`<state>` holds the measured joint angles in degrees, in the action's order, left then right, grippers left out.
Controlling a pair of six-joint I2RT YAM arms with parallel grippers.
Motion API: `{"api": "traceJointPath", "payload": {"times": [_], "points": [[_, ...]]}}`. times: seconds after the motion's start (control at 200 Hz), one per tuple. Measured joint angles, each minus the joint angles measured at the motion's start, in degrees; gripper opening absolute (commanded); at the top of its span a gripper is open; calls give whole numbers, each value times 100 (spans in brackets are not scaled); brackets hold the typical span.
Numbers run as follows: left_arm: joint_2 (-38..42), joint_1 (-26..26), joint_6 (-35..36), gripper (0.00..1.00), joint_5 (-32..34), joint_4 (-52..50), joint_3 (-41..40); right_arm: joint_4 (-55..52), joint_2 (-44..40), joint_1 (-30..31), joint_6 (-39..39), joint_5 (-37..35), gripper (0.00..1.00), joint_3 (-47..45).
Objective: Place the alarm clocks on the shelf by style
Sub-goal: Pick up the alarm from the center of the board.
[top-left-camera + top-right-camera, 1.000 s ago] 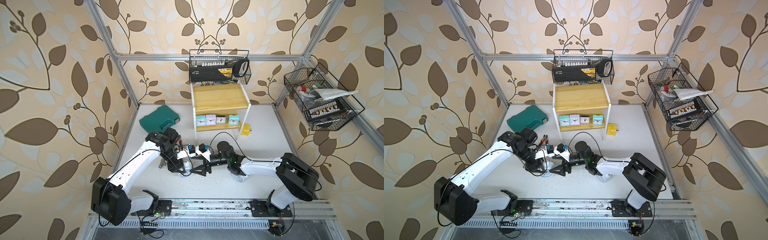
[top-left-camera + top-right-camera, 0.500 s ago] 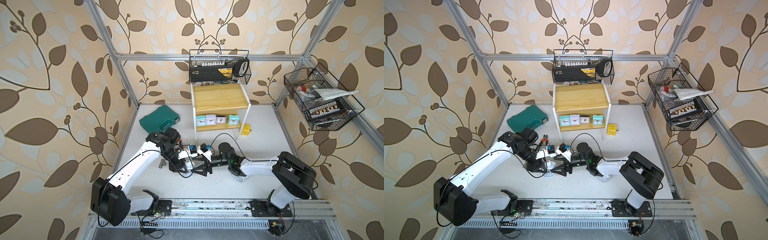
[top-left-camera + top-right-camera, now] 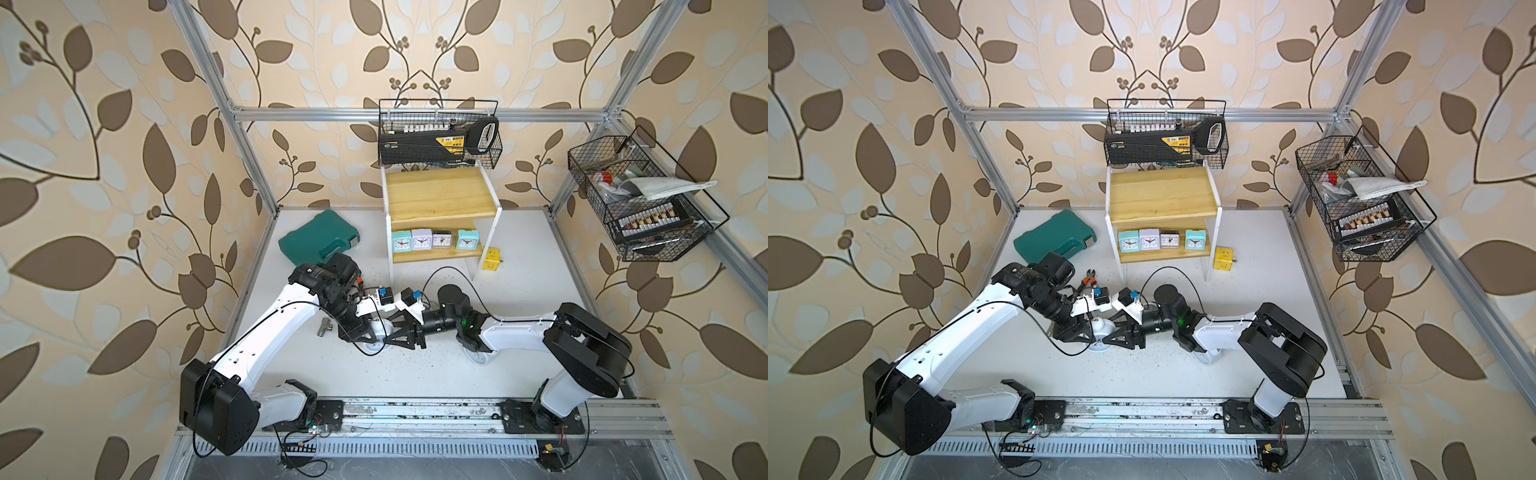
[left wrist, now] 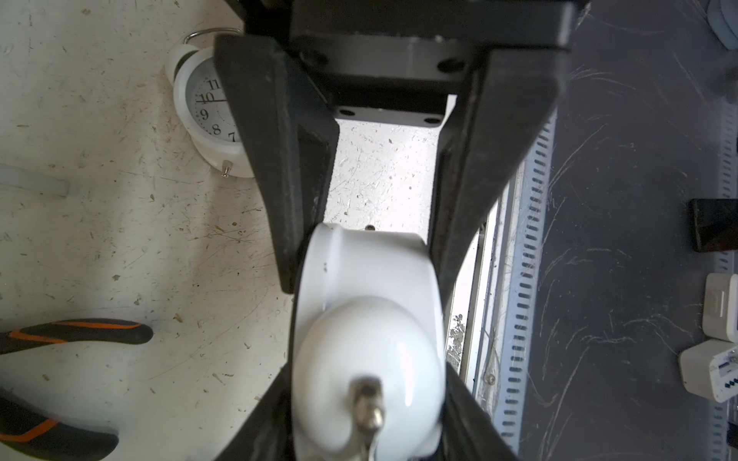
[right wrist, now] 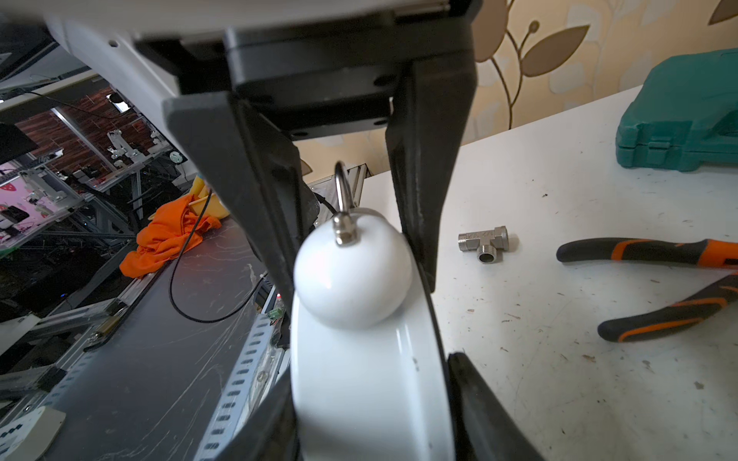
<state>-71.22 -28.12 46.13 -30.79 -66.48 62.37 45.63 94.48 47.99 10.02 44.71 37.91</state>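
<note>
A round white twin-bell alarm clock hangs just above the table, mid-front. My left gripper is shut on it from one side. My right gripper is closing on the same clock from the opposite side, fingers around its body. Another twin-bell clock lies on the table, under the right arm in a top view. The shelf stands at the back. Its lower board carries several square clocks: mint, lilac, clear, teal. Its upper board is bare.
A teal tool case lies back left, with a small yellow cube by the shelf's right leg. Orange-handled pliers and a metal tee fitting lie near the left arm. Black wire baskets hang behind the shelf and at the right.
My right gripper stayed at the clock held by the left gripper and narrowed its jaws around it. The left arm stayed in place with its grip.
</note>
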Motion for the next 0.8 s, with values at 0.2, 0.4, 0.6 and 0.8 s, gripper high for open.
{"api": "traceJointPath", "payload": {"times": [0.2, 0.4, 0.6, 0.8], "points": [[0, -9, -92, 74, -107, 188, 35, 302, -15, -323, 352, 201, 41, -269], [52, -4, -286, 77, -125, 448, 96, 175, -422, -706, 634, 188, 40, -496], [103, 44, -748, 78, -140, 745, 258, -197, -1344, -1093, 778, 7, 40, -562], [98, 118, -1335, 79, -315, 1126, 568, -555, -1991, -1172, 1023, -258, 40, -562]]}}
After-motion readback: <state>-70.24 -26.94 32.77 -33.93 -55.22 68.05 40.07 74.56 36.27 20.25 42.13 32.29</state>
